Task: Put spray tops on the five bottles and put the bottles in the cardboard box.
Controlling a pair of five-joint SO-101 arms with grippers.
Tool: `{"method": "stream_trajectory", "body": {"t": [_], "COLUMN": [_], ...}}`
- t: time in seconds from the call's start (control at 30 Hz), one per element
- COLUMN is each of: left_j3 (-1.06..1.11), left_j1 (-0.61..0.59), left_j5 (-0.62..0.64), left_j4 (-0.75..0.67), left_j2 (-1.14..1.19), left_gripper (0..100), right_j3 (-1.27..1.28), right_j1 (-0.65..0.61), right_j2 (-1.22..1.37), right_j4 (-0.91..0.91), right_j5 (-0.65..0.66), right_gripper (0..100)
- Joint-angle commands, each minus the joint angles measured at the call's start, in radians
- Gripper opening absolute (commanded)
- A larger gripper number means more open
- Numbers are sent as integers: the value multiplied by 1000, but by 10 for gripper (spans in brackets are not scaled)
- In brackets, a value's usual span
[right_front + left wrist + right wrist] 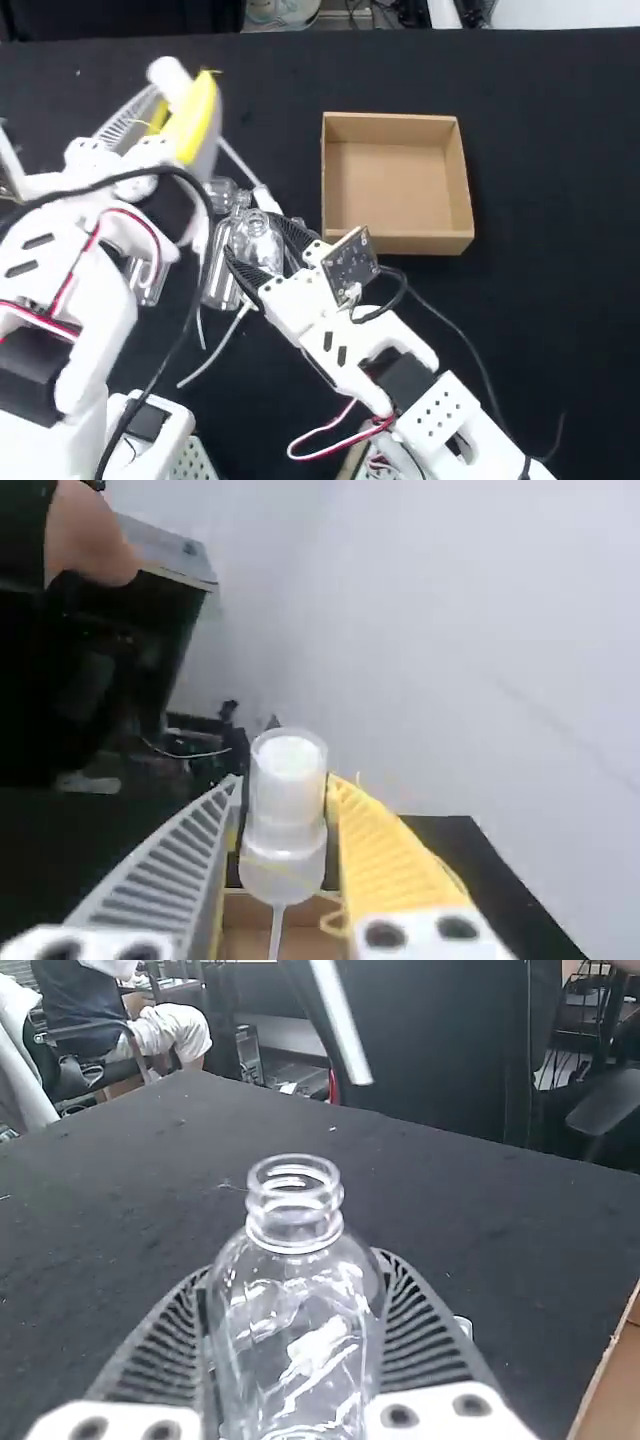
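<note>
1. While the left hand (285, 785) pinches a spray top (287, 825) by its white collar, it hangs above the desk (540, 150) toward the far left corner. The thin tube (275, 932) dangles free below.
2. The right hand (295, 1275) is closed round the body of a clear bottle (293, 1200) over the middle of the desk. The open neck stands clear of the fingers.
3. The cardboard box (395, 180) sits toward the far edge, empty, with the held bottle just beside its near corner.
4. Other bottles (222, 262) lie on the desk close to the held one.
5. The bottle looks light, smooth and likely slippery, so a firm hold round the body seems right.
6. The top looks light and stiff but its tube bends, so it is probably best held by the collar.
</note>
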Motion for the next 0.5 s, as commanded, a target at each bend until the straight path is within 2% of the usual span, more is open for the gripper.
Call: {"method": "stream_trajectory", "body": {"t": [0.0,0.17,0.47], "left_j3": [-7,-4,-119], "left_j1": [50,24,24], "left_j5": [5,5,-3], "left_j4": [-17,-12,149], "left_j2": [-9,-5,3], "left_gripper": [30,30,30], "right_j3": [-5,-5,-5], "right_j1": [-9,-9,-9], "right_j2": [-24,-24,-24], "right_j4": [-29,-29,-29], "right_j5": [-2,-2,-2], "right_gripper": [11,11,11]}}
